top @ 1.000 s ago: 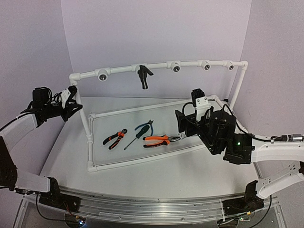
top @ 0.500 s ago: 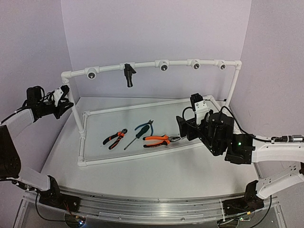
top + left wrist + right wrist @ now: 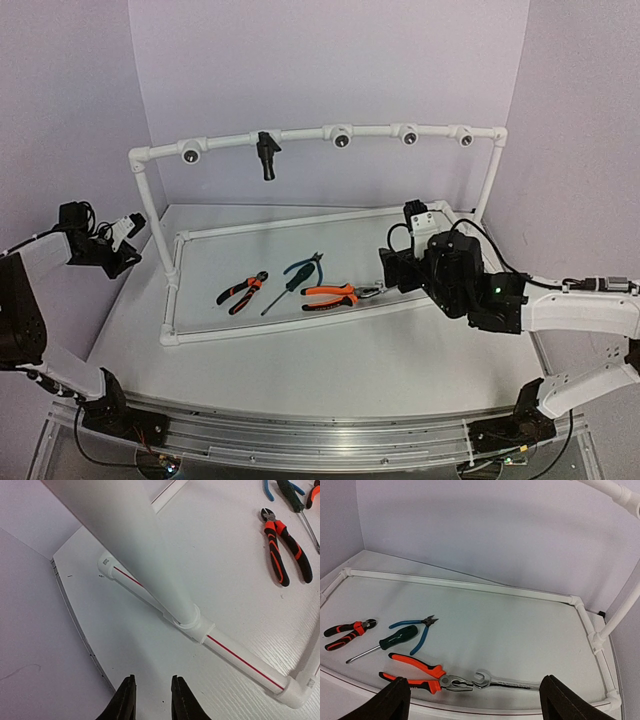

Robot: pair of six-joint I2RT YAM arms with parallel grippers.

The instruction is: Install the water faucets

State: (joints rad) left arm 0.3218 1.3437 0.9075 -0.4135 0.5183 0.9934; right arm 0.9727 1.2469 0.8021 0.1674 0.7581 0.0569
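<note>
The black water faucet hangs from the top rail of the white pipe frame, between two round sockets. It does not show in either wrist view. My left gripper is off to the left of the frame's left post, apart from it. In the left wrist view the left gripper is slightly open and empty, above bare table in front of the post. My right gripper hovers at the right end of the tools; in its wrist view the right gripper is wide open and empty.
Inside the frame's base lie small orange pliers, a green screwdriver, blue cutters, large orange pliers and a wrench. Open sockets sit along the top rail. Walls enclose the back and both sides.
The pipe frame has slid to the left with the faucet on it. My left gripper has let go of the left post and drawn back, down and left. The right arm barely shifted.
</note>
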